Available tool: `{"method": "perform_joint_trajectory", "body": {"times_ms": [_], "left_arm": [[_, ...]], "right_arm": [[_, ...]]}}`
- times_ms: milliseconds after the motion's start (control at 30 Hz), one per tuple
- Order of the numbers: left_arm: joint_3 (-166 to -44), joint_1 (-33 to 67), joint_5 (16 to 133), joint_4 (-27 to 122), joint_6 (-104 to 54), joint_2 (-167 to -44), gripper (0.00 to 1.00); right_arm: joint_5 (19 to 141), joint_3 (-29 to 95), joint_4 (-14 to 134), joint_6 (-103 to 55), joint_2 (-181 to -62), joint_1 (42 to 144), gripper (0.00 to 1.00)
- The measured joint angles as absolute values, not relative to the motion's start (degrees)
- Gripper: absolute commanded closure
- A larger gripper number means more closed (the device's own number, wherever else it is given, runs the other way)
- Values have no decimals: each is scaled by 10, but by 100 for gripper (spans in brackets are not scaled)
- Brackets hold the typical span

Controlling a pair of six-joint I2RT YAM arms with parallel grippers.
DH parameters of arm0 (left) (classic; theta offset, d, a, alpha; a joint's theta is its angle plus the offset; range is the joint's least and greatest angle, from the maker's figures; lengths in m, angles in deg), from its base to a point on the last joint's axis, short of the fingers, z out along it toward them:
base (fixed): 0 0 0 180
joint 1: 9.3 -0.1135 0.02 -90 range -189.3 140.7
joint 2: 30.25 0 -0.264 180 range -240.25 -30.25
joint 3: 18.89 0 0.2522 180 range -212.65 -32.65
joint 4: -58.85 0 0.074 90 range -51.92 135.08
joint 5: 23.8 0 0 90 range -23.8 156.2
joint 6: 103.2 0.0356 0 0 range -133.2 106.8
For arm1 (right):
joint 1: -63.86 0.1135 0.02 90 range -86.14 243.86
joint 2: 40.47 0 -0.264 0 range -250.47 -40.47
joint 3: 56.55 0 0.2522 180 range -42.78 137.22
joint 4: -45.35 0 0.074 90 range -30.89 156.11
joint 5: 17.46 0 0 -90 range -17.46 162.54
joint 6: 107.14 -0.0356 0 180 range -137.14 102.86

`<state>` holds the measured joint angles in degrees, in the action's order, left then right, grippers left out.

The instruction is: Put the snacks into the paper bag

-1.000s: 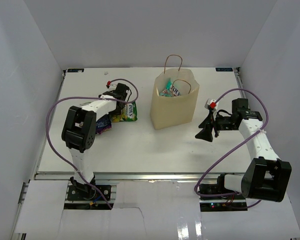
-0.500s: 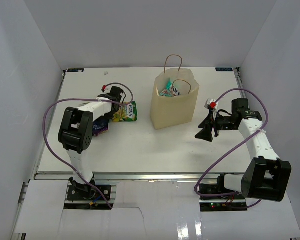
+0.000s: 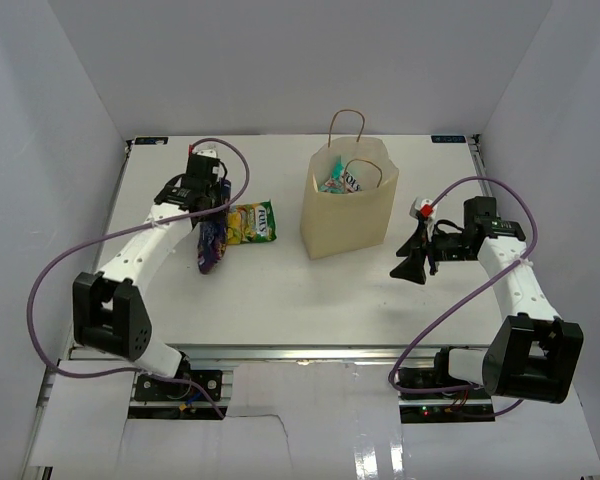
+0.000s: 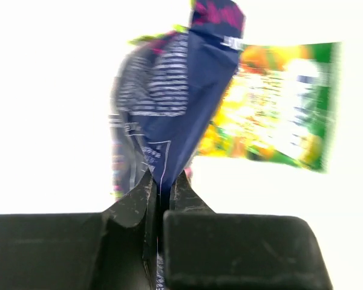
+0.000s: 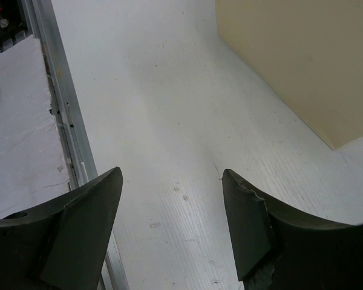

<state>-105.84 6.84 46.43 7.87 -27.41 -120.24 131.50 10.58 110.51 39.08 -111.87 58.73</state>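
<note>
Top external view: we see the table [image 3: 280, 290] with the paper bag [image 3: 346, 215] standing upright at mid-table, its mouth open upward
Done so far: we make out a few packets [image 3: 338, 180] already inside the paper bag, with teal and white print showing; how many, we cannot tell
Left to do: we count two snacks outside it, so we judge the task well along but unfinished
Loose snack: the green-yellow pack [image 3: 252, 222] lies flat on the table, left of the paper bag and apart from it, its long axis running across the table toward the bag
Held snack: the dark blue bag [image 4: 181, 103] sits just beside the green-yellow pack, and its long axis runs straight out from the fingers, toward the near edge in the top view; we cannot tell whether it is clear of the table
Left arm: the left gripper [image 4: 163, 184] is clenched on one edge of the dark blue bag
Right arm: the right gripper [image 5: 172, 181] has its jaws apart and holds nothing, well above the table near the paper bag's right side
</note>
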Motion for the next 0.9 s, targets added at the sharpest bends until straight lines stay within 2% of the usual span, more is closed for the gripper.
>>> {"method": "perform_joint_trajectory", "body": {"times_ms": [233,367,533,700,900], "left_arm": [[-1013,73,594,96,-303,-1090,100],[-989,73,667,98,-333,-1062,100],[-980,73,731,99,-359,-1036,100],[-968,73,769,101,-383,-994,100],[-928,73,810,101,-412,-934,100]], "right_arm": [[1360,142,1219,551,-1119,593,26],[1355,167,1244,595,-1116,651,26],[1311,174,1191,562,-1075,777,25],[1264,176,1125,546,-1030,915,14],[1160,165,963,508,-1002,1055,10]]}}
